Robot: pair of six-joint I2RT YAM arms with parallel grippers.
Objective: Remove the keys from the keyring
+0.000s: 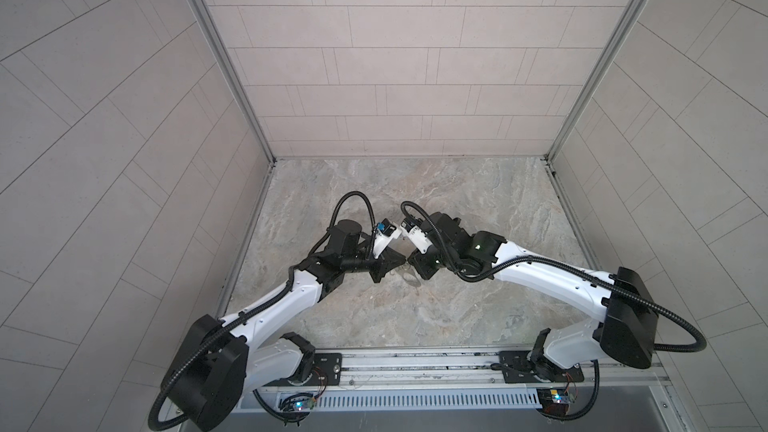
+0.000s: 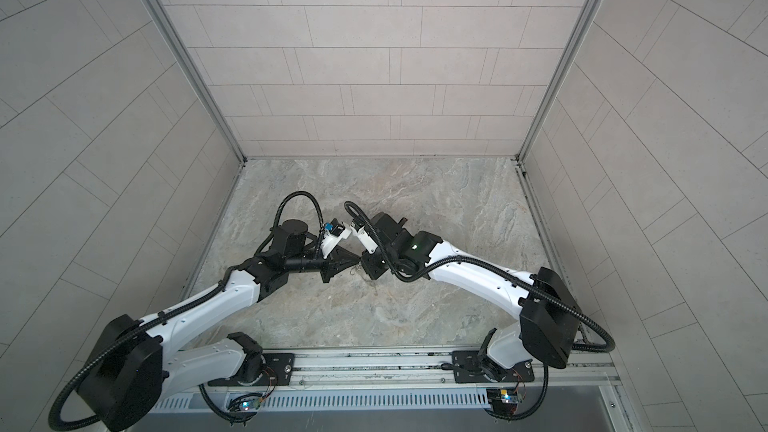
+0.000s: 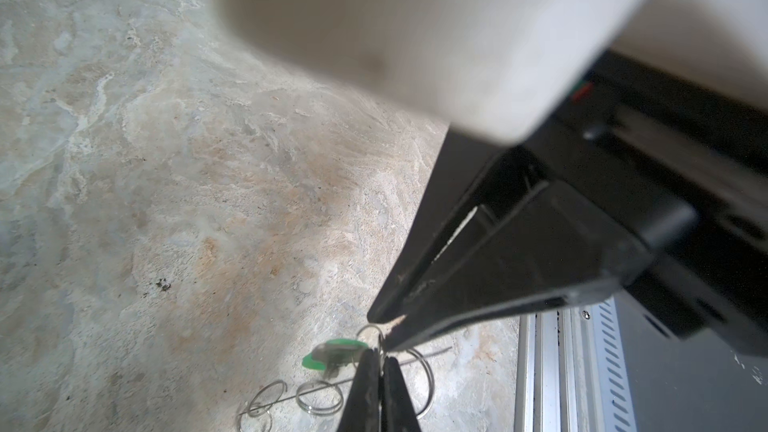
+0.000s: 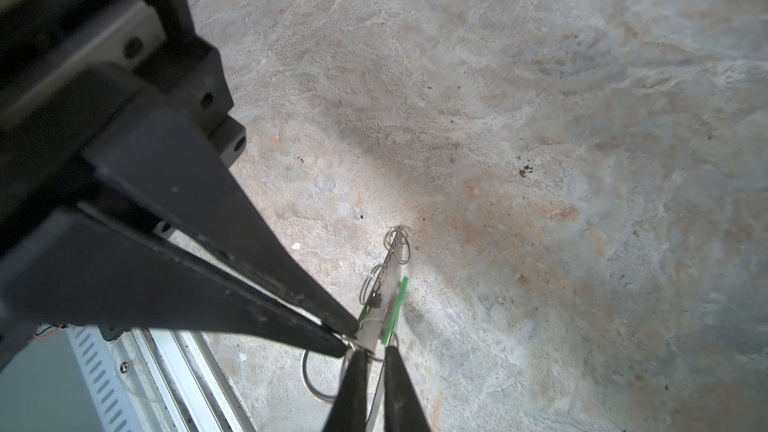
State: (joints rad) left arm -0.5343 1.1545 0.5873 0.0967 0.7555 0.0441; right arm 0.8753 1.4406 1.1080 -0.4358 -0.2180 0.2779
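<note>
Left hand [image 4: 347, 340]: pinched shut on the end of the keyring [image 4: 390, 280].
Right hand [image 4: 376, 357]: narrowly parted, with the keyring's thin edge running between its fingers.
Key [image 4: 395, 309]: green, lying against the keyring just beside both hand tips; it looks not yet freed.
Risk: the keyring may swing or drop to the tabletop [image 4: 540, 118].
Cause: only one firm pinch on thin, slick metal.

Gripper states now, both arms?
Left gripper: closed on a wire loop of the keyring.
Right gripper: jaws slightly apart at the green key; grip cannot be told.
</note>
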